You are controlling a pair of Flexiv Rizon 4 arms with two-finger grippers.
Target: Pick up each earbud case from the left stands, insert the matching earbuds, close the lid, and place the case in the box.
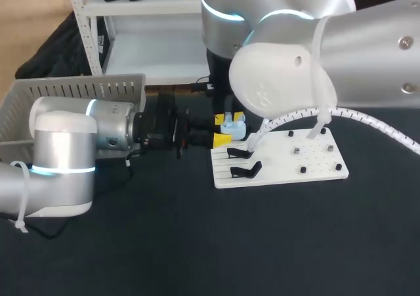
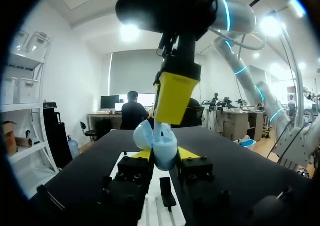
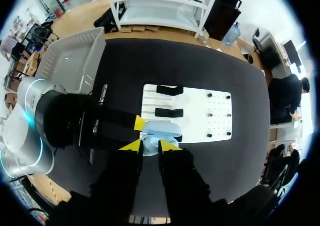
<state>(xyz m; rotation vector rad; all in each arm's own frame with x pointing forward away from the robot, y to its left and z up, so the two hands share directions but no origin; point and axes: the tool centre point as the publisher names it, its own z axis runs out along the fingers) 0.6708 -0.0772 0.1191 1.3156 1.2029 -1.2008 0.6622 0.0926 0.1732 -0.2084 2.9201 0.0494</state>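
Pale blue, rounded plastic earbud case (image 2: 161, 145): upright, lid swung open, held off the surface over the white pegged board's (image 1: 315, 159) edge on my left arm's side. My left hand (image 2: 166, 157) has it pinched low on the body from both sides. My right hand (image 3: 149, 146) hangs directly above, pointing down the case's long axis at the open mouth; it grips something, but exactly what I cannot tell. Grey slatted plastic box (image 1: 72, 92): well apart from the board, on my left arm's side.

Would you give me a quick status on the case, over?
Left gripper shut on open case. Right gripper at it from above, over board. Nothing in the way.
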